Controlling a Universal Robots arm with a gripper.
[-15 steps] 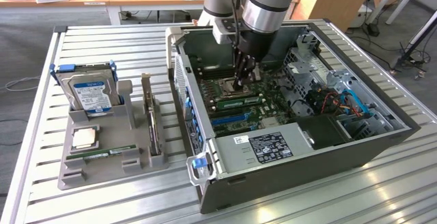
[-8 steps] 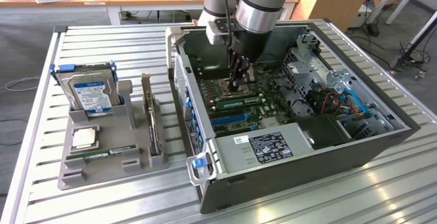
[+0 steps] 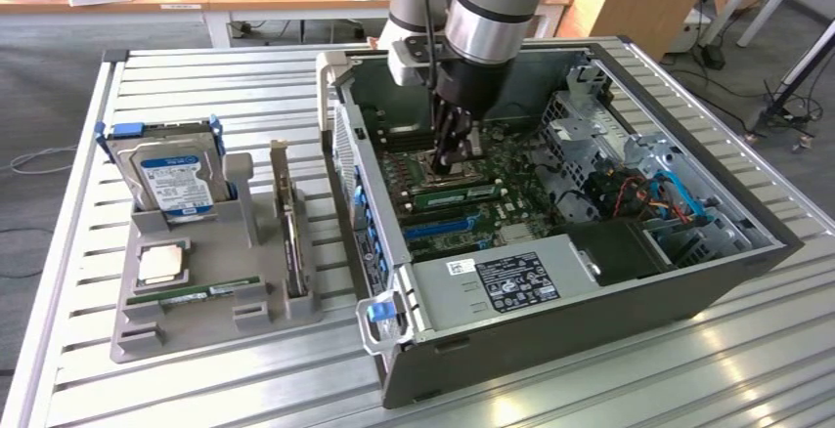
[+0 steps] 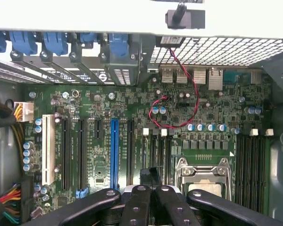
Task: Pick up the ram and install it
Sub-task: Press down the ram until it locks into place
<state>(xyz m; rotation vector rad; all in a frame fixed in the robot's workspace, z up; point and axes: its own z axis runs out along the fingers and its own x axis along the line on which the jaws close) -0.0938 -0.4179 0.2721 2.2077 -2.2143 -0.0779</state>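
Observation:
The ram (image 3: 460, 194), a narrow green stick with a white label, stands on edge in a slot on the motherboard (image 3: 515, 215) inside the open computer case (image 3: 730, 252). My gripper (image 3: 451, 165) reaches down into the case and hangs right above the stick's middle, its black fingers together. I cannot tell whether the fingertips touch the stick. In the wrist view the fingers (image 4: 137, 202) sit side by side over the long slots beside the CPU socket (image 4: 203, 172), and the gripper (image 4: 151, 190) is shut.
A grey holder tray (image 3: 144, 335) on the exterior view's left carries a blue-labelled hard drive (image 3: 170, 176), a square silver CPU chip (image 3: 162, 265), a second green stick (image 3: 196, 294) standing on edge and an upright dark card (image 3: 281, 208). The case walls, drive cage and cables (image 3: 652, 193) hem in the arm.

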